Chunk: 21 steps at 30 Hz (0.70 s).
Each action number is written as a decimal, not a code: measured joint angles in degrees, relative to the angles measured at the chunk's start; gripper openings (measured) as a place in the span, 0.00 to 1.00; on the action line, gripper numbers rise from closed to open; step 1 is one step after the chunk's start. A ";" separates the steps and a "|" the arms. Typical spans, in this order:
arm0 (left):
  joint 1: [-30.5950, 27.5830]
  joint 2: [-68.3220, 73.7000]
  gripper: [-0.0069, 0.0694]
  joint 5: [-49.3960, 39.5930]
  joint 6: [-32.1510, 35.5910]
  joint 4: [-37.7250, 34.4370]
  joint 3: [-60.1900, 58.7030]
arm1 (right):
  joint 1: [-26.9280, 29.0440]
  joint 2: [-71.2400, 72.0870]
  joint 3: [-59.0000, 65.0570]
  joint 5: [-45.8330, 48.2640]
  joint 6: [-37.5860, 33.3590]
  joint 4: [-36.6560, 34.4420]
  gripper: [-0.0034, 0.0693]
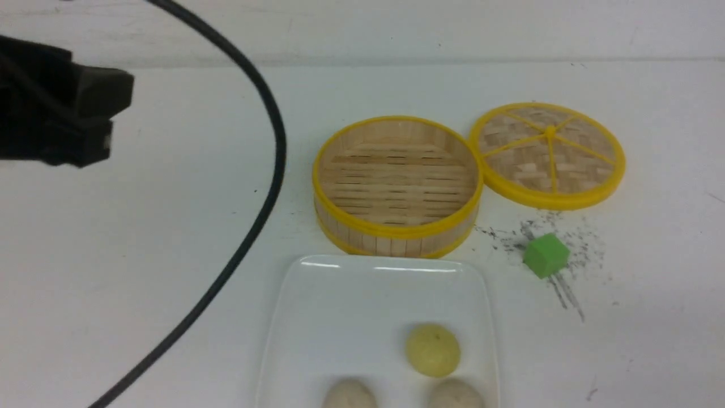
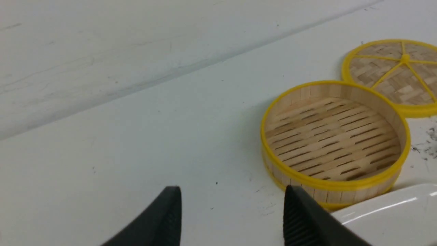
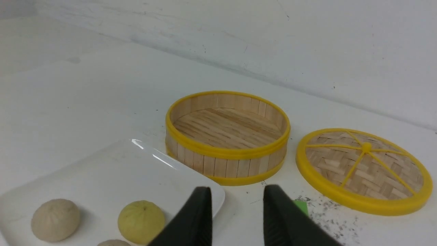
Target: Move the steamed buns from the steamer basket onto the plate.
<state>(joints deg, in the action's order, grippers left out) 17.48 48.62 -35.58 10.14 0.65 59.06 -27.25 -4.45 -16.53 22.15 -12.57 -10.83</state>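
The basket (image 1: 396, 229) stands empty, its slatted floor bare, and all three buns lie on the white plate (image 1: 340, 306) just in front of it. The yellow one (image 1: 433, 350) sits nearer the basket, with the two beige ones (image 1: 349, 395) (image 1: 455, 395) side by side in front of it at the plate's near edge. They are spaced apart, none touching, which looks like each was set down singly. By my reckoning the job is as good as done. The woven lid (image 1: 548, 153) lies flat on the table, its rim touching the basket's, out of the way so the basket can be reached from above. A green cube (image 1: 545, 255) sits apart on a scuffed patch, playing no part.

The left gripper (image 2: 232, 201) hangs with its fingers spread wide and nothing between them. The arm is held off to the far left, well clear of basket and plate, with a black cable (image 1: 266, 170) looping down beside it. The right gripper (image 3: 237, 201) is out of the front camera's sight. Its own camera shows the fingers parted by a narrower gap, also holding nothing, pointing toward the table beside the plate's corner.
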 joint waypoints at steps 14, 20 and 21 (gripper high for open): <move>0.00 -14.44 0.62 -17.21 -15.04 10.15 -8.28 | 0.00 0.00 0.00 -0.06 0.00 0.00 0.38; 0.00 -27.75 0.58 -17.50 -14.81 7.46 -17.26 | 0.00 0.00 0.00 -0.06 0.00 0.00 0.38; 0.00 -29.73 0.58 -17.50 -14.38 7.46 -18.62 | 0.00 0.00 0.00 -0.06 0.00 0.00 0.38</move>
<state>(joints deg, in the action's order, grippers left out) 17.48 18.89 -53.08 -4.24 8.11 40.44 -27.25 -4.45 -16.53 22.09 -12.57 -10.83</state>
